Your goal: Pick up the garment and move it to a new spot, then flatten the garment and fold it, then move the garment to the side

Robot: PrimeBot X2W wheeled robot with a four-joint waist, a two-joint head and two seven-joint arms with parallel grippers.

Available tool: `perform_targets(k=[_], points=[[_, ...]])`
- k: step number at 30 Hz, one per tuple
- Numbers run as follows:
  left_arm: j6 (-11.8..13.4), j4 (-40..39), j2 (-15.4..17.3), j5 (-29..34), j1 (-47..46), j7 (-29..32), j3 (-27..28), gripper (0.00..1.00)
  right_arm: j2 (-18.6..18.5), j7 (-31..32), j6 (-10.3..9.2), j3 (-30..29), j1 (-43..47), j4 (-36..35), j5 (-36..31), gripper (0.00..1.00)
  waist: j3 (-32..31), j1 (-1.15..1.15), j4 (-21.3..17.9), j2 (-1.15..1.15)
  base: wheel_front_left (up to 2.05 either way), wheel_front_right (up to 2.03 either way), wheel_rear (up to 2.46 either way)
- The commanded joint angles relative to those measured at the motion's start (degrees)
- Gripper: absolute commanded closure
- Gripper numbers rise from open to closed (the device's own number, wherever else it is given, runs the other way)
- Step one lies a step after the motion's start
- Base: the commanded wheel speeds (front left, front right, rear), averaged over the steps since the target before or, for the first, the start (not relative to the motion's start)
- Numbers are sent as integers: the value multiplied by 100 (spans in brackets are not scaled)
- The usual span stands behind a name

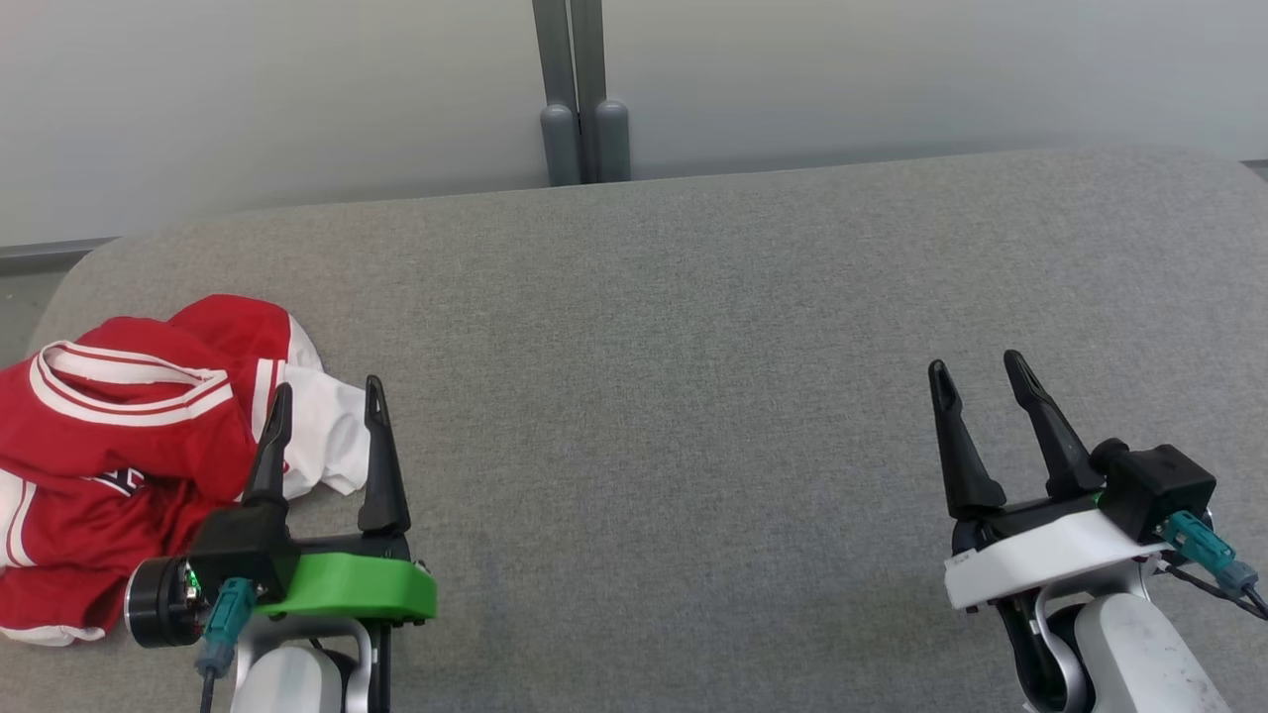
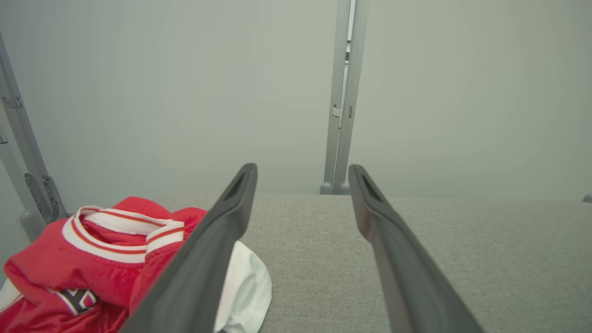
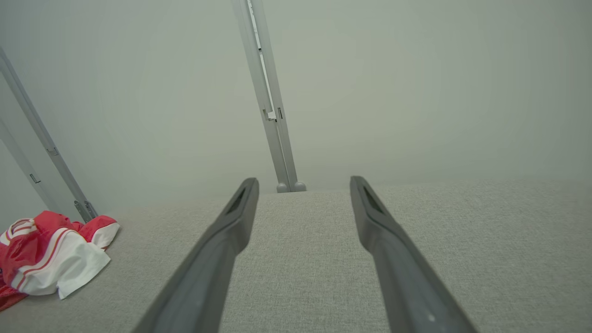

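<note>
Red garment (image 1: 119, 426) beside left fingers (image 1: 381, 475), not touching

From the head, high up, looking forward and down over the grey counter (image 1: 693, 347) to the pale wall (image 1: 297, 99) and its grey post (image 1: 584, 89); left gripper (image 1: 329, 386) at lower left, right gripper (image 1: 975, 361) at lower right. From the left wrist, low and close above the counter, facing across it toward that post, red-and-white garment (image 2: 92, 259) near at lower left. From the right wrist, likewise low, facing the same post, garment well off at the left edge. Shared by all three: counter, wall, post, garment.
</note>
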Motion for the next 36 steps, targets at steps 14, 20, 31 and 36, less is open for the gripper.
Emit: perform_targets(k=[14,20,31,36], points=[[82,-12,42,249,-120,-94,-67,0,-41,-96,4,48,-93,-37,-235,0,46,0,17,0,0,0,0],[86,-3,42,249,-122,-94,-72,0,-37,-96,5,56,-95,-13,-214,0,47,0,19,0,0,0,0],[85,6,42,252,-133,-94,-74,0,-27,-96,5,52,-96,7,-212,0,60,0,18,0,0,0,0],[92,26,42,233,-133,-94,-81,0,-41,-96,5,54,-100,26,-198,0,69,0,22,0,0,0,0]])
